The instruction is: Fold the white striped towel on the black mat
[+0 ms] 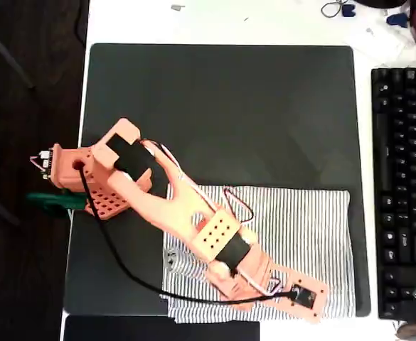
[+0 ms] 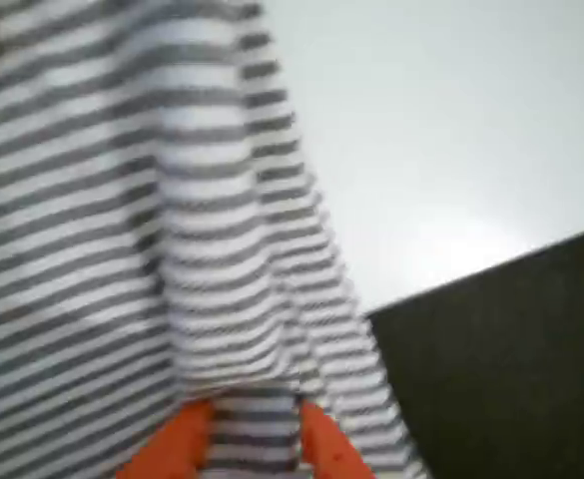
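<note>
The white striped towel point(image 1: 307, 227) lies on the lower right part of the black mat point(image 1: 222, 106), and its front edge hangs past the mat onto the white tabletop. My orange arm reaches from the left across the towel, with the gripper point(image 1: 247, 280) low over the towel's front edge. In the wrist view the gripper point(image 2: 257, 439) is shut on a pinch of the striped towel point(image 2: 142, 200), with cloth between the two orange fingers point(image 2: 187, 439). The cloth rises in folds in front of the camera. A piece of the mat point(image 2: 511, 369) shows at the right.
A black keyboard point(image 1: 403, 192) runs along the mat's right edge. Small clutter and cables point(image 1: 378, 18) lie at the back right of the white tabletop point(image 1: 229, 21). A dark flat object point(image 1: 161, 330) sits at the front edge. The arm's base point(image 1: 72, 170) stands at the mat's left side.
</note>
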Robot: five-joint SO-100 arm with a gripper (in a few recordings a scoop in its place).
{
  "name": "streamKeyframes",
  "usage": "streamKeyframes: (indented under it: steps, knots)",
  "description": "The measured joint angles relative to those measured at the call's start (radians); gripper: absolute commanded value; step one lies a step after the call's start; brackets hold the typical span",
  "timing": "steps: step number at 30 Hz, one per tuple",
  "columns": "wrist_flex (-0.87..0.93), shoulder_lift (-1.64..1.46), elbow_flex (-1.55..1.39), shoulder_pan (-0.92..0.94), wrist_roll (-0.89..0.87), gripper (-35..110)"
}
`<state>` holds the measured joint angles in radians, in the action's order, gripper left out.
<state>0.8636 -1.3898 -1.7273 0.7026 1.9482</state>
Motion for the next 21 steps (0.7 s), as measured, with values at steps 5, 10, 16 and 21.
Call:
streamKeyframes:
  steps: [5,10,16,21]
  knots:
    - [-0.015,0.000,-0.002,0.032,0.061,13]
    - [-0.015,-0.041,-0.015,0.055,0.026,13]
    - [0.041,-0.249,-0.147,0.110,-0.176,11]
    - [0.132,-0.419,-0.264,0.133,-0.405,10]
